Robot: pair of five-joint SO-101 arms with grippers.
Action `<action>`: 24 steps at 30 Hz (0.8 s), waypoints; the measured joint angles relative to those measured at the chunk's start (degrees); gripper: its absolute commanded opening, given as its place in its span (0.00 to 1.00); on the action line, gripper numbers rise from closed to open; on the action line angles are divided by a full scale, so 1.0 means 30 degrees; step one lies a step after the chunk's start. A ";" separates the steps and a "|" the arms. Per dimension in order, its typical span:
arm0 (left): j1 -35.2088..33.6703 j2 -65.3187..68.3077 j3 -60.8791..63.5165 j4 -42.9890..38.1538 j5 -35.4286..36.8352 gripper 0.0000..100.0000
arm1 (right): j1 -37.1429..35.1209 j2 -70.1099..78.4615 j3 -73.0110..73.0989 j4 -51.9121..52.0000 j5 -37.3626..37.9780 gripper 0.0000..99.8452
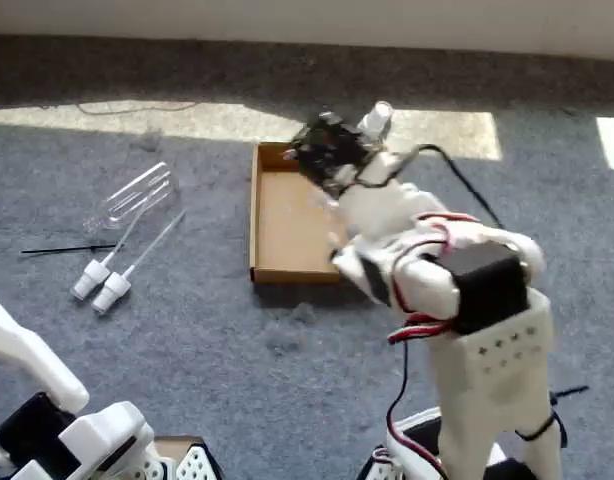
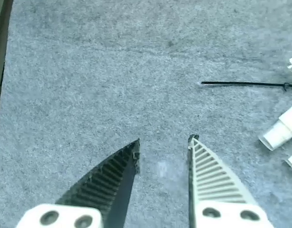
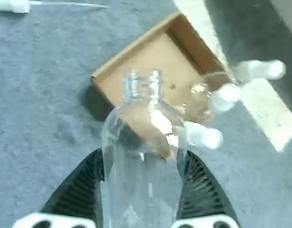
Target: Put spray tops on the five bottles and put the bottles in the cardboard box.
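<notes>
Right jaws tight on clear bottle (image 3: 141, 147), neck toward cardboard box (image 3: 153, 57); left jaws apart, empty.

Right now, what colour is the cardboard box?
Plain light brown; the cardboard box shows best in the right wrist view.

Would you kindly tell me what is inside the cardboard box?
In the right wrist view, clear bottles with white spray tops lie along one side of the cardboard box; its remaining visible floor is bare. The uncapped bottle hides part, so their number is unclear.
</notes>
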 measured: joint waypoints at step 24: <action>0.5363 -0.5832 0.6037 0.3604 0.0000 0.17 | 1.6821 0.8674 1.4447 -1.3919 0.2168 0.00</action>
